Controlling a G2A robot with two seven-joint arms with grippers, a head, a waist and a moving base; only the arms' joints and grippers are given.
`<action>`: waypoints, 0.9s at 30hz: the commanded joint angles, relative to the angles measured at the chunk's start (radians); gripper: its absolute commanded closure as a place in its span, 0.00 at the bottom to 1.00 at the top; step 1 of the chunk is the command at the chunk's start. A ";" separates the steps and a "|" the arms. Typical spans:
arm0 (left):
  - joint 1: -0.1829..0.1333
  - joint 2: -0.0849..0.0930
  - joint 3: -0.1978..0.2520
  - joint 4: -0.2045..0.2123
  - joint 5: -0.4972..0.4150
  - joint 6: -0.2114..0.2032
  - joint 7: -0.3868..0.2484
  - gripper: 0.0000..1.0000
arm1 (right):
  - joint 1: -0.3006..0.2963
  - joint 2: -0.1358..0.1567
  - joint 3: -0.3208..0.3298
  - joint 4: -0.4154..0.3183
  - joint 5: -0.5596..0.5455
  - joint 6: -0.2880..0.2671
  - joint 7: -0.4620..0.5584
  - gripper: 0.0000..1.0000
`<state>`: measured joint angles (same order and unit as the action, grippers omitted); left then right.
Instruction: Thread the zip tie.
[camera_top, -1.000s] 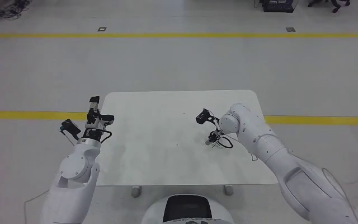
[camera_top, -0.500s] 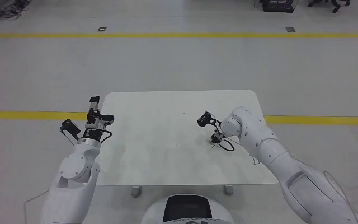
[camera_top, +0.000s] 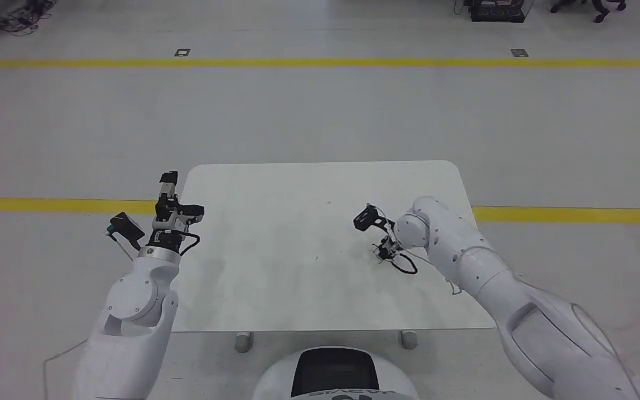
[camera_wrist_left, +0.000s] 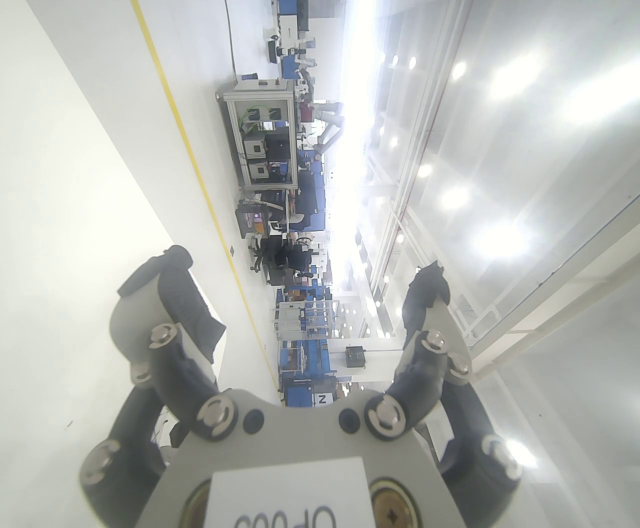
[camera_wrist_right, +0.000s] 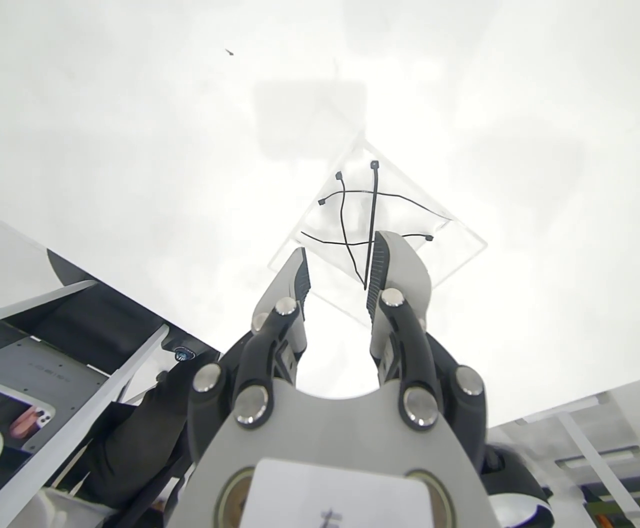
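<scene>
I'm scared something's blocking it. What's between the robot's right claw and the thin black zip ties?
Nothing. In the right wrist view the partly open right gripper hangs directly over the thin black plastic zip ties in their clear square tray.

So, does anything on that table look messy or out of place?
Only slightly: the black zip ties lie crossed over one another on the clear tray rather than side by side. Nothing looks broken or spilled.
</scene>
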<state>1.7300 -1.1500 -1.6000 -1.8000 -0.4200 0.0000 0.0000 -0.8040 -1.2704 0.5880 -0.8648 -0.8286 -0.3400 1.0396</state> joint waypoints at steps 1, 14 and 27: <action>0.000 0.000 0.000 0.000 0.000 0.000 0.000 0.00 | 0.006 -0.006 -0.012 0.019 0.003 0.000 -0.016 0.73; 0.000 0.000 0.000 0.000 0.000 0.000 0.000 0.00 | 0.042 -0.048 -0.079 0.129 -0.005 0.000 -0.106 0.82; 0.000 0.000 0.000 0.000 0.000 0.000 0.000 0.00 | 0.061 -0.093 -0.110 0.225 -0.026 0.000 -0.159 0.87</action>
<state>1.7300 -1.1500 -1.6000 -1.8000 -0.4200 0.0000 0.0000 -0.7443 -1.3607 0.4794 -0.6457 -0.8525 -0.3400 0.8830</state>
